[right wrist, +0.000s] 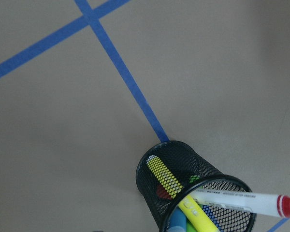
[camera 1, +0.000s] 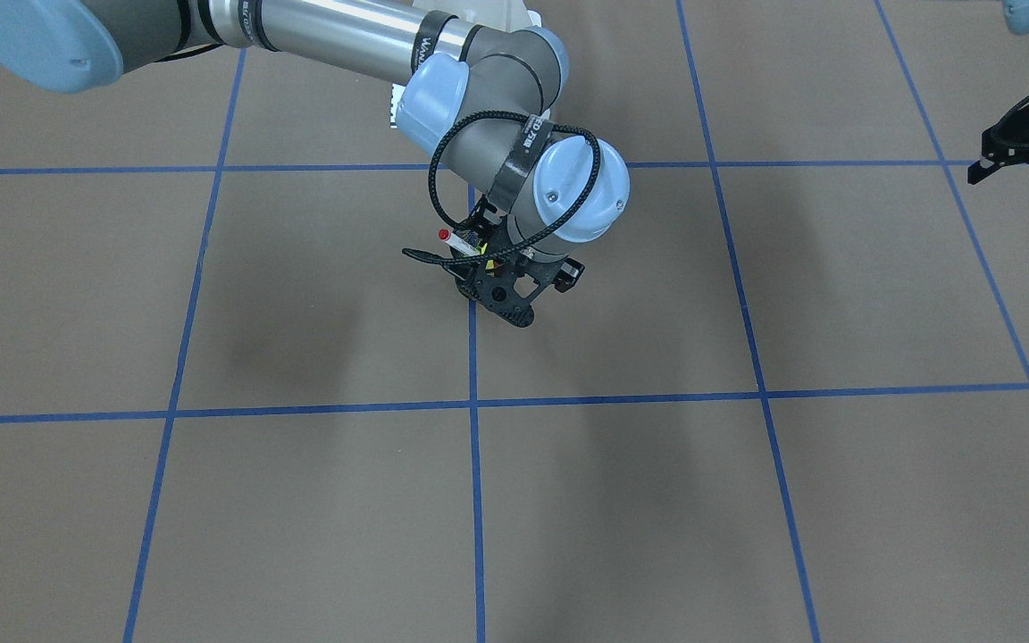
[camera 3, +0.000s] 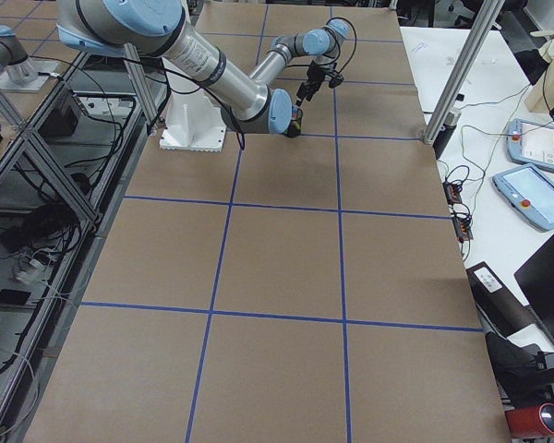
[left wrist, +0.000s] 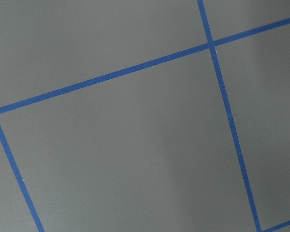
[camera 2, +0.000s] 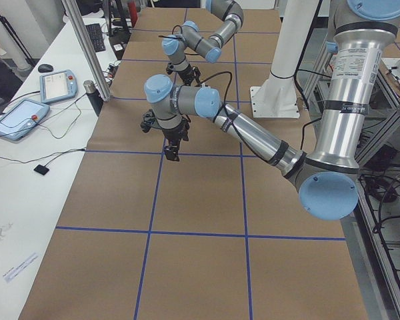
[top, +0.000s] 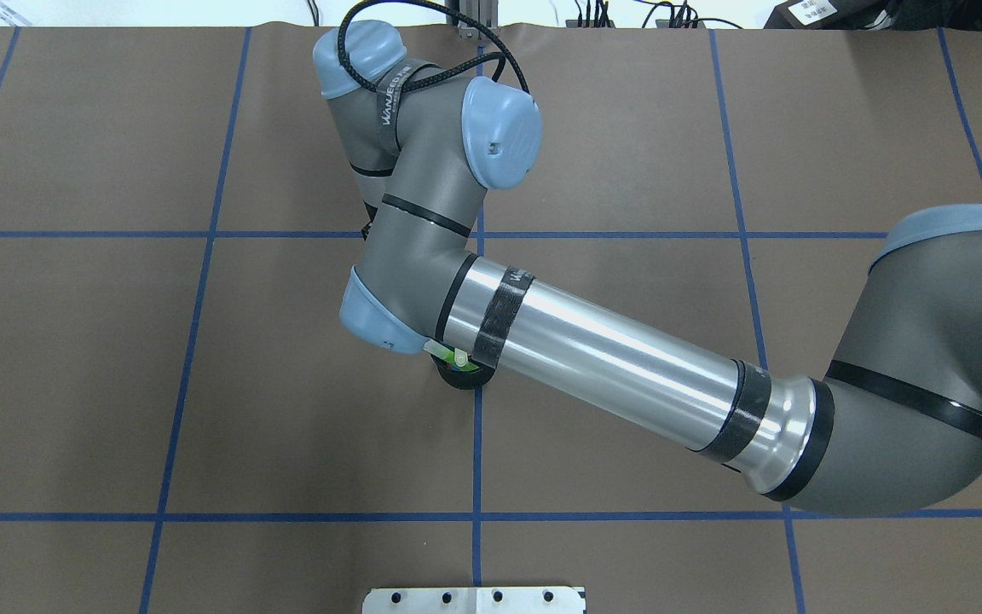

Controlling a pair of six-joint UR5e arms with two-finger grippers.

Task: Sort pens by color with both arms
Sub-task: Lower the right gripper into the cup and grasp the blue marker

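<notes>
The job looks like it has only just begun. All the pens that show are in one black mesh cup (right wrist: 181,154), mixed up together. It sits on the tabletop (camera 1: 211,518), on a blue tape line near the middle. A white pen (right wrist: 232,200) with a red cap lies across the cup's rim and sticks out to one side. A yellow pen (right wrist: 199,216) and a green pen (top: 460,359) stand inside with others.

The right arm (top: 593,358) reaches over the cup, and the right fingers (camera 1: 514,313) hang just beside the white pen. They are spread, not pinching it.

The left fingers (camera 1: 981,170) are far off to the side, spread apart, with nothing in them. Their camera sees only bare tabletop and tape.

No pens lie in color groups anywhere that shows. So I think every pen is left to sort.
</notes>
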